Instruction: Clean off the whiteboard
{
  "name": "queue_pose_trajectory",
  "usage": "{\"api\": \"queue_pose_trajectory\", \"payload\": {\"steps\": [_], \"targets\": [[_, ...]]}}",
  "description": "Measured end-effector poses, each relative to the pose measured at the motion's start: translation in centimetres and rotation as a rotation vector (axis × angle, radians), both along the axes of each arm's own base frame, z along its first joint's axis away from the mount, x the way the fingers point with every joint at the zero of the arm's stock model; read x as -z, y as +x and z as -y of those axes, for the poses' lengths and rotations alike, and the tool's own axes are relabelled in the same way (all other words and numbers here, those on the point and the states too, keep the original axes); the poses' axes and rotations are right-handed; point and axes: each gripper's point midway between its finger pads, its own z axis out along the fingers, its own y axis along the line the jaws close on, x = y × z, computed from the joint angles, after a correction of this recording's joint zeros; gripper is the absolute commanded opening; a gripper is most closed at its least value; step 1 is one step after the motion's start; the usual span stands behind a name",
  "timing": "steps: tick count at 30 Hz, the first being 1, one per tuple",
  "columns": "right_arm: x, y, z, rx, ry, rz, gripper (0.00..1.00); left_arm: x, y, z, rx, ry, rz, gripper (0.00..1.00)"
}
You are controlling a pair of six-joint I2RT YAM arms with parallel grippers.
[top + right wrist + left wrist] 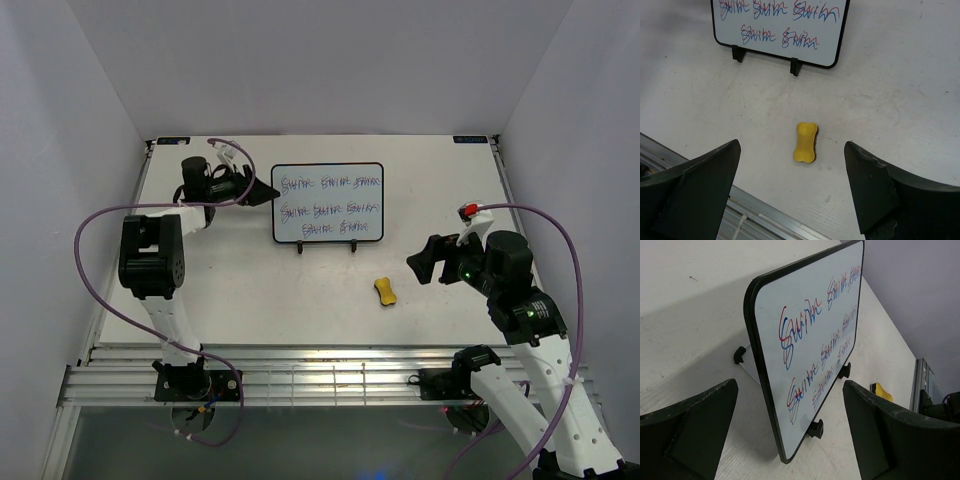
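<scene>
The whiteboard (pixel 327 202) stands upright on a black wire stand at mid-table, with three lines of red and blue handwriting. My left gripper (pixel 265 192) is open just beside the board's left edge. In the left wrist view the board (pixel 810 335) stands at a slant just beyond the open jaws of that gripper (pixel 790 384), touching neither finger. The yellow eraser block (pixel 386 290) lies flat on the table in front of the board. My right gripper (pixel 425 260) is open and empty to the eraser's right. In the right wrist view the eraser (pixel 805 142) lies beyond the open gripper (pixel 791 144), with the board (pixel 780 25) behind it.
The stand's black feet (pixel 297 247) rest on the white table. Aluminium rails (pixel 300 375) run along the near table edge. White walls close in the left, back and right sides. Purple cables loop off both arms.
</scene>
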Motion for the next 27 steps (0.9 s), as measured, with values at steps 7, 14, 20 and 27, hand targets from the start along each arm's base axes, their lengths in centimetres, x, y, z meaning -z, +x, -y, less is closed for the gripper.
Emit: {"api": "queue_pose_trajectory", "payload": {"steps": [7,14,20,27], "targets": [[0.1,0.1,-0.1,-0.010,-0.005,-0.003,0.90,-0.3,0.5,0.6,0.075,-0.039,0.041,0.92],[0.5,0.2,-0.3,-0.017,-0.008,-0.021,0.90,1.3,0.2,1.1,0.138,-0.077,0.014,0.82],[0.2,0.1,-0.3,-0.020,-0.008,-0.010,0.91,2.0,0.0,1.4,0.182,-0.111,-0.009,0.75],[-0.2,0.1,-0.3,-0.025,-0.007,0.001,0.92,2.2,0.1,1.3,0.218,-0.152,-0.011,0.61]]}}
